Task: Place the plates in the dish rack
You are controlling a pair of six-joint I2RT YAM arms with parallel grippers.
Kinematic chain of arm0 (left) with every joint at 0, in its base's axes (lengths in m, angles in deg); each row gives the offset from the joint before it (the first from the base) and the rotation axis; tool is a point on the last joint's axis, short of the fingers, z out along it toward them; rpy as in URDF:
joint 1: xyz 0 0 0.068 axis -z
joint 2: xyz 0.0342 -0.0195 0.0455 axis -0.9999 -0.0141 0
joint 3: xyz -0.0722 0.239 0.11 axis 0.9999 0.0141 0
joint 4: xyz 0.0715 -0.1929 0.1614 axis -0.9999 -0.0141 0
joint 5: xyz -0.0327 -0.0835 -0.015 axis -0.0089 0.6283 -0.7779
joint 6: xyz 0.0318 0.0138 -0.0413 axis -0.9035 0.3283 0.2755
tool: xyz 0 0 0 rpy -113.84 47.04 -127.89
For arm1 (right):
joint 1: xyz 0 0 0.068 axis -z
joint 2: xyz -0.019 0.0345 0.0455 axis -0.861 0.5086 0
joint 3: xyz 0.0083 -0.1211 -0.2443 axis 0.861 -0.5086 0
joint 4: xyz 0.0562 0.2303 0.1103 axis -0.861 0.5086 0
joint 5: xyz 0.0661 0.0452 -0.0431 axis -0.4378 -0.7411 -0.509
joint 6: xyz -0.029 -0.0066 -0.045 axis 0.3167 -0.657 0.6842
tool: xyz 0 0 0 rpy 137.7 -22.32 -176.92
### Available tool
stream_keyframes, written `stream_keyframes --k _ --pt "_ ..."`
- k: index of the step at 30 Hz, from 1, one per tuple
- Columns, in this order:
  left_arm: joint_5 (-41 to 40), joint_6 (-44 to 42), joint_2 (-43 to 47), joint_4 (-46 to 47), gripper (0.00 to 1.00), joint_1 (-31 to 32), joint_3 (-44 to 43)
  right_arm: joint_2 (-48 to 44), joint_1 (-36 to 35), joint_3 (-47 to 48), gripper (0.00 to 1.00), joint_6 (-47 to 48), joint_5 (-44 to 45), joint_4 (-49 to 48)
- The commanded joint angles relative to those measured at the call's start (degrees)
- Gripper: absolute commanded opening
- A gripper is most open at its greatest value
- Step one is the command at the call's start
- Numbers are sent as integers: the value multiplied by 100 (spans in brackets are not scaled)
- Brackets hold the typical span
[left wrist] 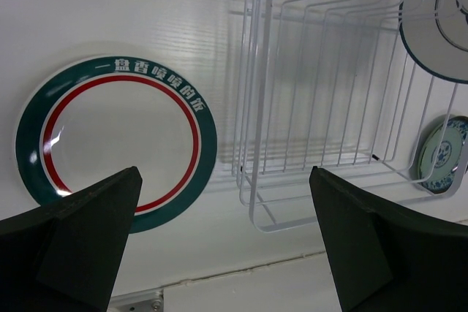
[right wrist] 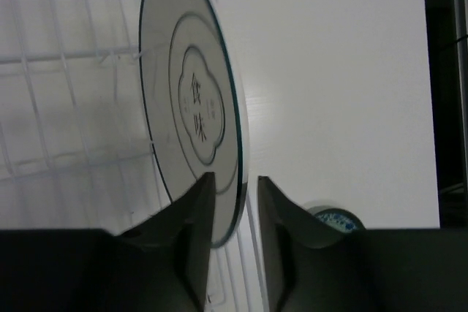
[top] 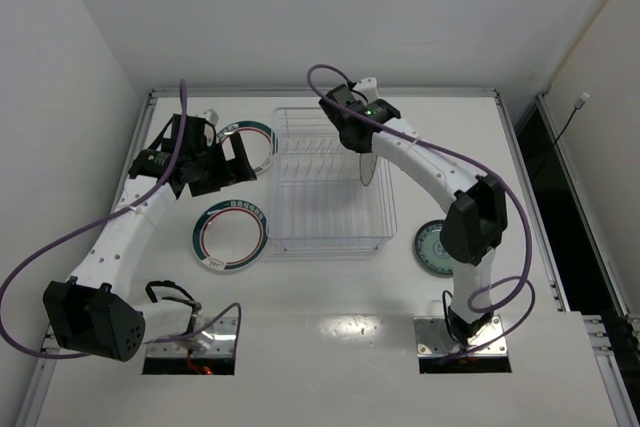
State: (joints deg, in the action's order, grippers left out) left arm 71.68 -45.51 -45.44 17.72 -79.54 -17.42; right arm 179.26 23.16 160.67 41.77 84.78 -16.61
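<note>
A silver-grey plate (right wrist: pixel 194 107) stands on edge among the tines at the right side of the clear dish rack (top: pixel 290 177). My right gripper (right wrist: pixel 234 180) straddles its rim, open: the left finger lies against the plate's face and a narrow gap shows at the right finger. From above, that plate (top: pixel 367 162) sits just under the right gripper (top: pixel 358 144). My left gripper (left wrist: pixel 224 180) is wide open and holds nothing, hovering left of the rack over a green-and-red-banded plate (left wrist: pixel 117 137). A second banded plate (top: pixel 258 139) lies behind it. The small teal plate (top: pixel 432 249) lies right of the rack.
The banded plate (top: pixel 231 236) at the rack's front-left corner lies flat on the white table. The table's raised rim (top: pixel 320 93) runs along the back, with white walls behind and to the left. The right arm's elbow (top: pixel 470 222) hangs over the teal plate.
</note>
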Motion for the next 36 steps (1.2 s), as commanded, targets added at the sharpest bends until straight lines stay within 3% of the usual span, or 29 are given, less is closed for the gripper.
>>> stream_keyframes --k 1,2,4,5,8,10,11,14,20,26,31,36 --pt "67 4 160 38 100 -60 -191 -183 -12 -25 31 -287 -294 191" --pt "67 4 160 38 100 -60 -191 -253 58 -25 42 -287 -434 191" --pt "128 4 160 38 100 -60 -191 -578 181 -77 52 -348 -654 243" --pt "128 4 160 38 100 -60 -191 -727 182 -77 63 -349 -655 243" --pt "180 4 160 38 100 -60 -191 -1500 418 -199 75 -349 -707 498" --pt "234 4 212 38 100 -60 -138 -2418 681 -804 80 -279 -1022 324" --pt "312 4 212 116 100 -60 -86 -2756 831 -1111 88 -278 -1181 218" --pt "418 4 265 222 100 -60 -7 -3809 1700 -2690 96 -226 -1832 -73" --pt "550 66 327 284 100 -60 117 -4095 4046 -4521 100 117 -3122 -257" --pt "550 66 388 231 100 -60 64 -2910 6128 -5279 100 170 -5318 -468" --pt "620 119 441 354 100 -60 169 -2312 6746 -5395 99 275 -5673 -469" --pt "673 119 371 354 100 -60 64 -1898 6923 -5982 87 381 -7086 -1039"
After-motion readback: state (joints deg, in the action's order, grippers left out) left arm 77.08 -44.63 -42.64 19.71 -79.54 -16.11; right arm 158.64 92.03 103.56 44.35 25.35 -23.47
